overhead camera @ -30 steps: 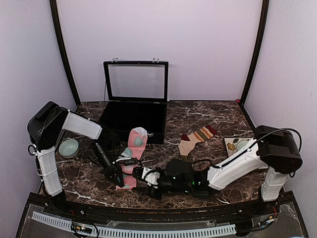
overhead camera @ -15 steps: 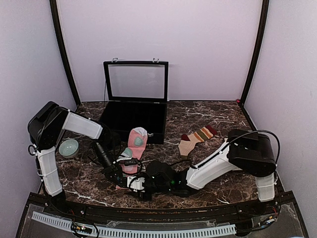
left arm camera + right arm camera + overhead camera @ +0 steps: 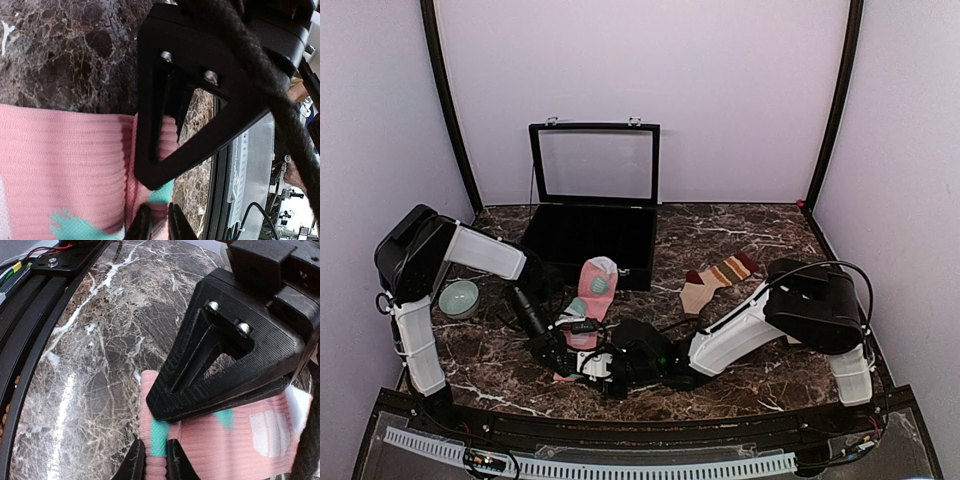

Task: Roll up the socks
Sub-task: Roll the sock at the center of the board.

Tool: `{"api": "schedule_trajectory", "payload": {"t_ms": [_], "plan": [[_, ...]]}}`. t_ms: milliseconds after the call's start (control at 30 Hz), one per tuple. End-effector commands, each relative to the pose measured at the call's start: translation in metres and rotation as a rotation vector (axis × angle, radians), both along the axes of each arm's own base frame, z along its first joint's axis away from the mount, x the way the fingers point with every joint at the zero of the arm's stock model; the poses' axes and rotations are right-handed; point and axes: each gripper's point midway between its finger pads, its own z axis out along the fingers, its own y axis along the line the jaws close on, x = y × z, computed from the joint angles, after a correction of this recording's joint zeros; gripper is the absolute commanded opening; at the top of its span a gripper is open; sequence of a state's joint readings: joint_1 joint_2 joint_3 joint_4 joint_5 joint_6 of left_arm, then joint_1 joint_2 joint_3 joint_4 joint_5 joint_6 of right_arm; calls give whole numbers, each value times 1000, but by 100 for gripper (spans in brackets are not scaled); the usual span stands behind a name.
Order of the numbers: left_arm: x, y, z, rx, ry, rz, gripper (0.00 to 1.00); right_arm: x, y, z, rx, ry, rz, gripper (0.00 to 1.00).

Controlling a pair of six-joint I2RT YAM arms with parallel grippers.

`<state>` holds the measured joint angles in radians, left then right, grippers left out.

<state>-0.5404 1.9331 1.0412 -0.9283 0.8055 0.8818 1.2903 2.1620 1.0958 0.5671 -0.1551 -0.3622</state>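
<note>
Marbled table (image 3: 770, 225), left gripper (image 3: 159, 227), right gripper (image 3: 155, 460), both clamped on pink sock (image 3: 595, 285) (ribbed end)

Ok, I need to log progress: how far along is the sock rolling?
Done: nothing is rolled yet. In hand: the pink sock lies flat, with the left gripper and right gripper both at its near end; whether they grip it is unclear. Left: rolling it, then the tan sock, which lies untouched farther right.
</note>
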Motion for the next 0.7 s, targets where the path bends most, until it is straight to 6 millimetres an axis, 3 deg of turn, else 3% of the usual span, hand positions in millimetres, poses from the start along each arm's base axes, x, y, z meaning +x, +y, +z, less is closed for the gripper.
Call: {"api": "schedule_trajectory", "payload": {"t_ms": [0,100,233,300,333,500,667], "plan": [[11,0,1,-9,-68,-4,17,-1,-8,-22,-55,15,-4,9],[11,0,1,-10,-74,-4,22,1,-9,-26,-63,17,-20,0],[18,1,8,-31,-165,11,42,0,-13,-28,-72,59,-38,0],[24,6,14,-35,-228,26,59,-1,-18,-33,-86,105,-48,0],[26,9,19,-39,-256,35,61,-3,-21,-35,-93,129,-55,0],[24,19,40,-81,-338,45,63,0,-33,-35,-85,329,-119,0],[22,20,50,-115,-386,34,56,12,-34,-44,-144,621,-199,0]]}}
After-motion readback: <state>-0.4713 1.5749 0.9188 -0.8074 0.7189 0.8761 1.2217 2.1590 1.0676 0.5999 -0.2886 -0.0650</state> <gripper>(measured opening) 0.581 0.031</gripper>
